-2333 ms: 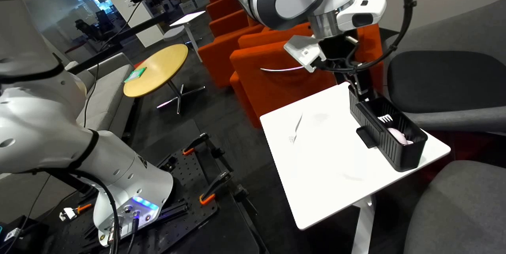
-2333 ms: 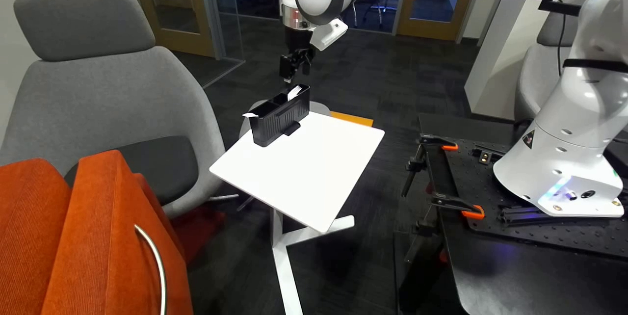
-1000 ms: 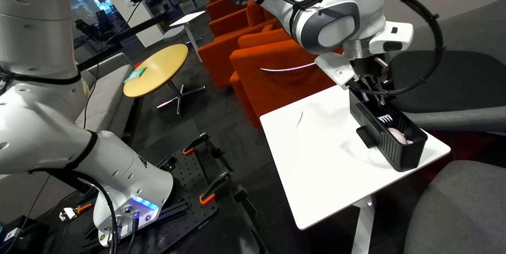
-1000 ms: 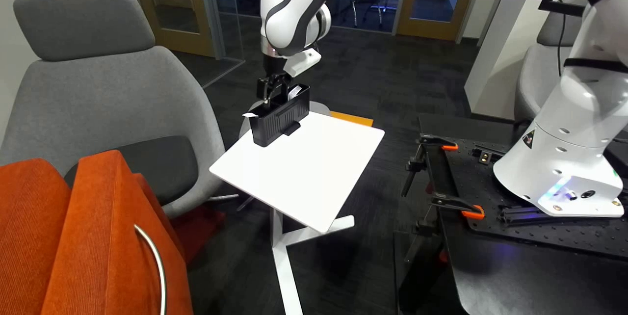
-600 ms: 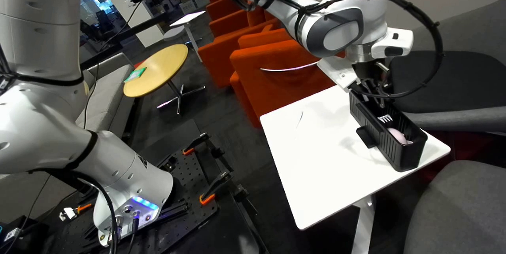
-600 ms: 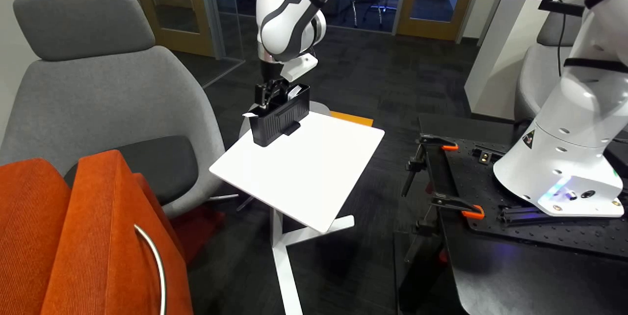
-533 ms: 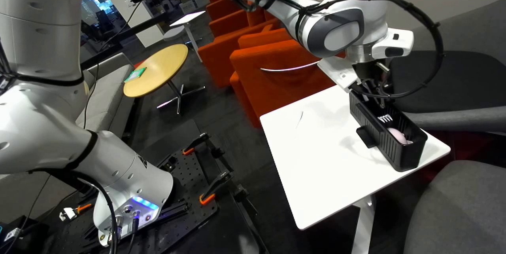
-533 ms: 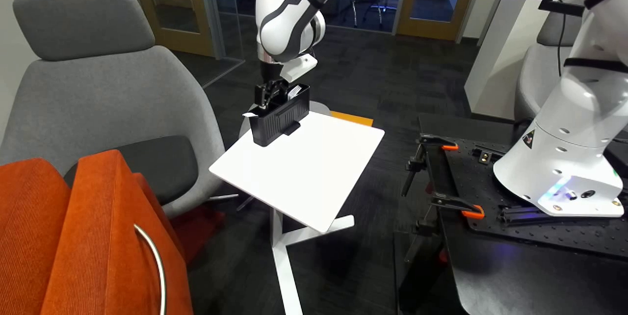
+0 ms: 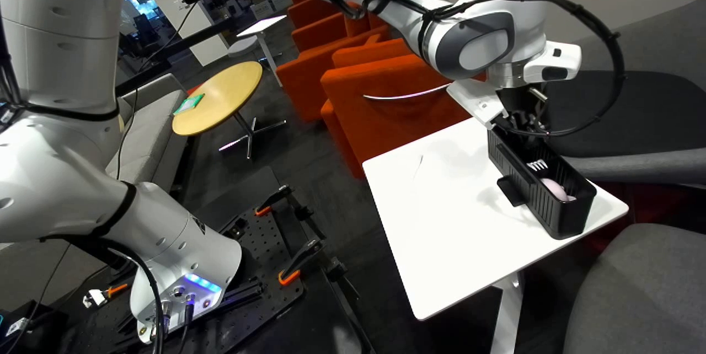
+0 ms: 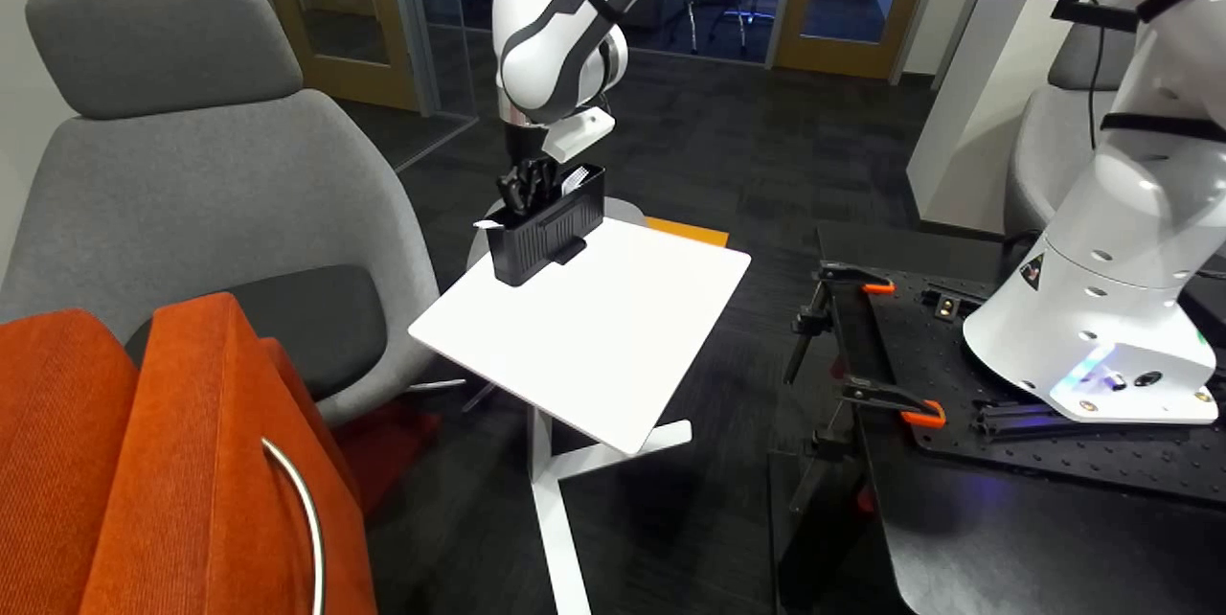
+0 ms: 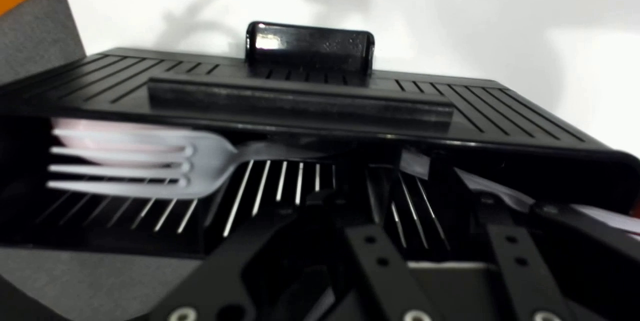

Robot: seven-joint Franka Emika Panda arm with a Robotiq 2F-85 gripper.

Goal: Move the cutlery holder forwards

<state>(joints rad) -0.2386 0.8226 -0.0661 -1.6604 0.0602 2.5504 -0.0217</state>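
Observation:
The cutlery holder is a long black box on the white table, along the side farthest from the robot's base. In the wrist view a pale fork lies in the holder, partly over a pinkish item. Down in its middle is my gripper. The fingers stand apart, partly drawn together. Between them slots in the holder's floor show, and a dark divider rises close beside one finger. The tips are dark, so contact with the divider cannot be made out.
Grey chairs stand beyond the table on the holder's side, and orange armchairs along another side. White cutlery sticks up at one end of the holder. A black tab juts from the holder's foot over the tabletop.
Over the last seconds the arm has moved along the holder and lowered the gripper into it. Since half a second ago the jaws have narrowed. The holder has not moved.

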